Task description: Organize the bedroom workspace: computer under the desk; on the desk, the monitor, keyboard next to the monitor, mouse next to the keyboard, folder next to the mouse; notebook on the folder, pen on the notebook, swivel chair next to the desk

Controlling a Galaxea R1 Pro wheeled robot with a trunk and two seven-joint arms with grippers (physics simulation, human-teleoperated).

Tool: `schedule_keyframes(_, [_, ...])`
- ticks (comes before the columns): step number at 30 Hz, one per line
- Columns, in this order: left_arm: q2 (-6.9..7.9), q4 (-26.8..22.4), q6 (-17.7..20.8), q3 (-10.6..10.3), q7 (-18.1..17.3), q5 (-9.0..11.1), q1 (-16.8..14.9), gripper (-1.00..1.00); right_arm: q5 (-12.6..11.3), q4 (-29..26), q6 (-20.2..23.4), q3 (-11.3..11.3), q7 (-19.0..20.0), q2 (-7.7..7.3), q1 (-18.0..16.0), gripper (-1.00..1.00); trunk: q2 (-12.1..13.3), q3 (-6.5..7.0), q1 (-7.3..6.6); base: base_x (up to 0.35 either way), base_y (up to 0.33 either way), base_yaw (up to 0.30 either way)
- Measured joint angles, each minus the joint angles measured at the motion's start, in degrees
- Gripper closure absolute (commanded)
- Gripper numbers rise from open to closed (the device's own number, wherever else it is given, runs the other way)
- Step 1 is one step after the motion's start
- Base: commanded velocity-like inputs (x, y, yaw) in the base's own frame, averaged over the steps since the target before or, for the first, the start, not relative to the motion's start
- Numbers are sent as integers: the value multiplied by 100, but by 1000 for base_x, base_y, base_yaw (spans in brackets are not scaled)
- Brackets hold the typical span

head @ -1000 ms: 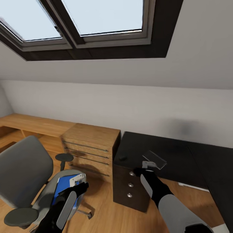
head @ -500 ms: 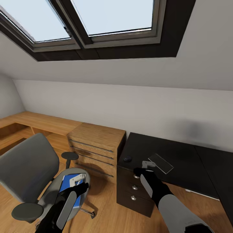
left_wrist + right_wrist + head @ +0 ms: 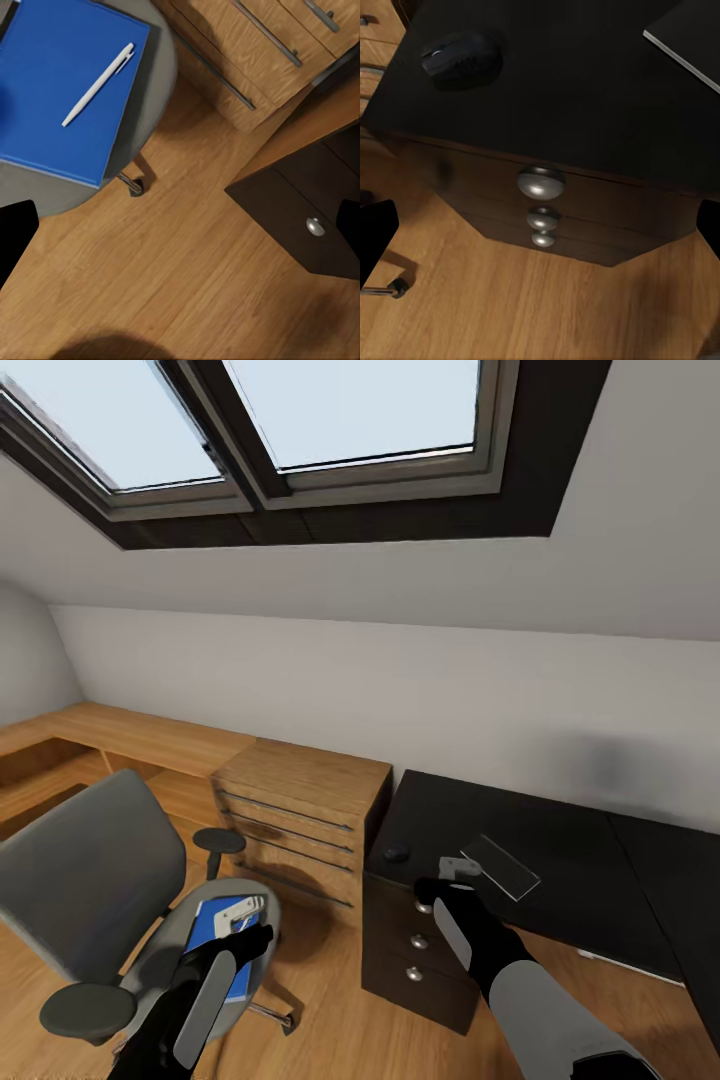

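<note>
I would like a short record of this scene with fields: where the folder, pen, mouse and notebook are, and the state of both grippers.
folder: blue, flat on the swivel chair seat
pen: white, lying on the folder
mouse: on the desk, near its corner above the drawers
notebook: flat on the desk, apart from the mouse
left gripper: open, above the floor beside the chair seat
right gripper: open, at the desk's front edge

Sloped white ceiling, skylight windows (image 3: 300, 430), wood floor (image 3: 330, 1030), light-wood dresser (image 3: 300, 820).

Glossy black desk (image 3: 577, 90), silvery metal knobs (image 3: 541, 182)
</note>
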Motion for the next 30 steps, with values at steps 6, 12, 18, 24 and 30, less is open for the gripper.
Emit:
schedule_keyframes(6, [1,2,-5,-1,-2,-1,3,-100,1,5,0,-4,10,0,0,-100,0,0,-1,170,-241,186])
schedule_keyframes(12, [0,5,0,-1,-5,3,3,-100,11,7,-2,-4,13,-8,1,-100,0,0,-1,187,-221,43])
schedule_keyframes(18, [-1,9,12,8,-10,10,1,-100,42,9,-7,3,21,-4,1,-100,0,0,-1,154,-68,5])
schedule_keyframes(24, [-1,11,13,4,-10,14,3,-100,37,1,-8,3,21,-3,1,-100,0,0,-2,236,-7,0])
schedule_keyframes(30, [-1,11,15,8,-11,11,3,-100,29,-2,-8,14,21,5,1,-100,0,0,-3,317,47,0])
